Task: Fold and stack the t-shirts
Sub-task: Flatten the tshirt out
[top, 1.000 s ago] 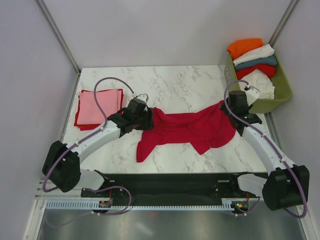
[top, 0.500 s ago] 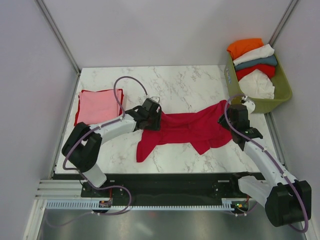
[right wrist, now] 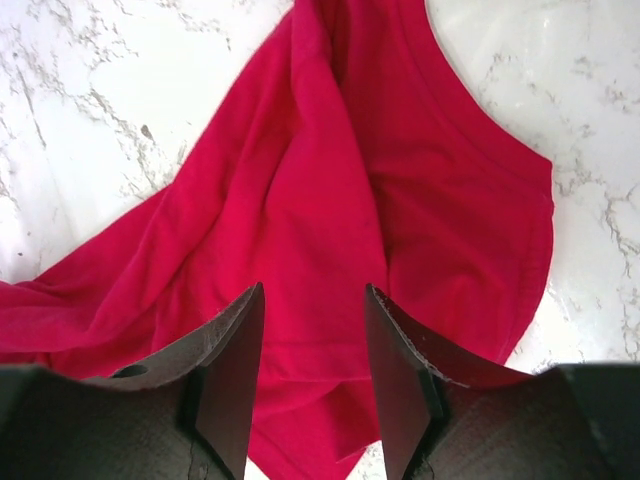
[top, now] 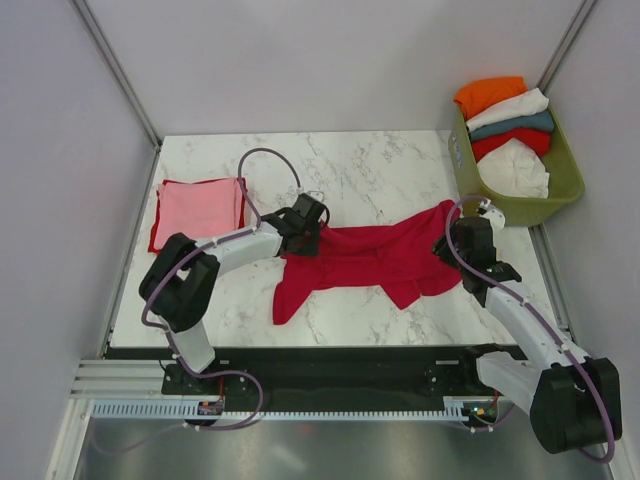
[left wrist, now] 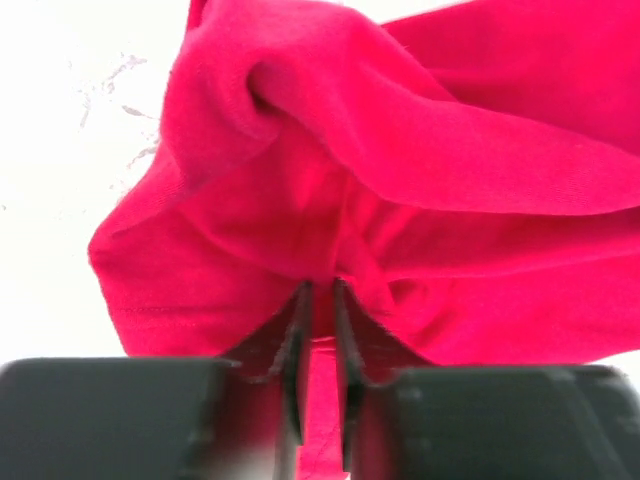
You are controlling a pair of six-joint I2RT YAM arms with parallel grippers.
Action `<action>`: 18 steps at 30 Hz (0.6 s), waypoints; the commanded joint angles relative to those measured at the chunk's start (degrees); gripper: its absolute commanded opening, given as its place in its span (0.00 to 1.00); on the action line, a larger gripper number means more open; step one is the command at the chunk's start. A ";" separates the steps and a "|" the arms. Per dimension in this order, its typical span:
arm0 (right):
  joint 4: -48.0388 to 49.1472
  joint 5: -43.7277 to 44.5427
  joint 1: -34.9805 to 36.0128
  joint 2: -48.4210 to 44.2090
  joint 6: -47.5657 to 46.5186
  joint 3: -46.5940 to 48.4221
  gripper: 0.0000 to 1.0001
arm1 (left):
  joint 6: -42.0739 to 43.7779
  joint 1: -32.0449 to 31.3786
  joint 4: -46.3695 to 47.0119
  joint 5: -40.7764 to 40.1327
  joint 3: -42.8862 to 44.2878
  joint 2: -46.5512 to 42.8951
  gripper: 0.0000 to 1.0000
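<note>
Pale lilac walls (top: 300,60) close the booth in on three sides. A white marble-patterned table (top: 380,165) with grey veins fills the middle of the top view. The crimson t-shirt (top: 360,260) sprawls unfolded and rumpled across the table's centre, one end trailing toward the lower left. At the upper right, by the table's corner, sits an olive-green basket (top: 565,180) piled with folded cloth: an orange t-shirt (top: 490,95), a white t-shirt (top: 510,108), a teal t-shirt (top: 525,125) and more below.

At the left middle a folded pink t-shirt (top: 197,210) lies flat, with a red edge showing beneath it. The left gripper (left wrist: 320,290) is at the crimson shirt's left end, its fingers pinched together on a bunched fold. The right gripper (right wrist: 312,300) hangs over the shirt's right end with its fingers spread apart above the cloth.
</note>
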 commanded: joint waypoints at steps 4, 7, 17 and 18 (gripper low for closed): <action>3.61 -0.69 -0.11 -0.04 1.75 -2.18 0.53 | 2.08 -0.06 -0.33 -4.12 0.62 -1.78 0.02; 3.70 -0.96 -0.11 0.23 2.45 -2.62 0.55 | 2.08 -0.06 -0.42 -4.30 -0.88 -4.32 0.03; 3.70 -0.87 -0.20 -1.44 2.81 -3.59 0.59 | 5.50 -0.15 -0.16 1.94 -0.97 -5.92 0.39; 3.70 -0.87 -0.11 -1.53 2.72 -3.59 0.59 | 5.68 -0.32 -0.07 2.37 -0.97 -5.92 0.39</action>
